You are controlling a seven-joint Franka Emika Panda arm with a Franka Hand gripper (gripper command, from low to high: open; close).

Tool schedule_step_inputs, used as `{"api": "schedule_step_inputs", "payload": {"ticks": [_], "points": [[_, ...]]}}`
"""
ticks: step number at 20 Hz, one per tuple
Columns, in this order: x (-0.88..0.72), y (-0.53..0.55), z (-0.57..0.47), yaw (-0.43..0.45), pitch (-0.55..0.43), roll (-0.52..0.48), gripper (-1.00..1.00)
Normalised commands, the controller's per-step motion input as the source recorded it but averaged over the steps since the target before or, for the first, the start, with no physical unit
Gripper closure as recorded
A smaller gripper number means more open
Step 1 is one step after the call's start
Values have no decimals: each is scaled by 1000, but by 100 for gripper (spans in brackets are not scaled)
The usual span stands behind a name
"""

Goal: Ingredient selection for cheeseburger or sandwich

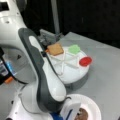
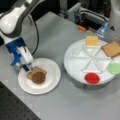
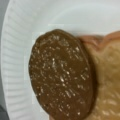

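Gripper [image 2: 25, 67] hovers at paper plate [image 2: 51, 83] rim, jaw state unclear; patty [image 2: 38, 77] on toast [image 2: 38, 70] just toward a front view's bottom-right.

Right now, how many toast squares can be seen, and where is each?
2. One toast square lies in a compartment of the divided tray. The other toast lies on the paper plate under the brown patty, beside the tool.
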Motion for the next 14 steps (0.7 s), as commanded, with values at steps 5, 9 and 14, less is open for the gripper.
{"api": "schedule_step_inputs", "payload": {"ticks": [5,9,14], "points": [[141,-79,137,113,65,6,-100],[-50,-28,228,105,209,-85,-100],[-188,95,235,86,273,-201,-100]]}}
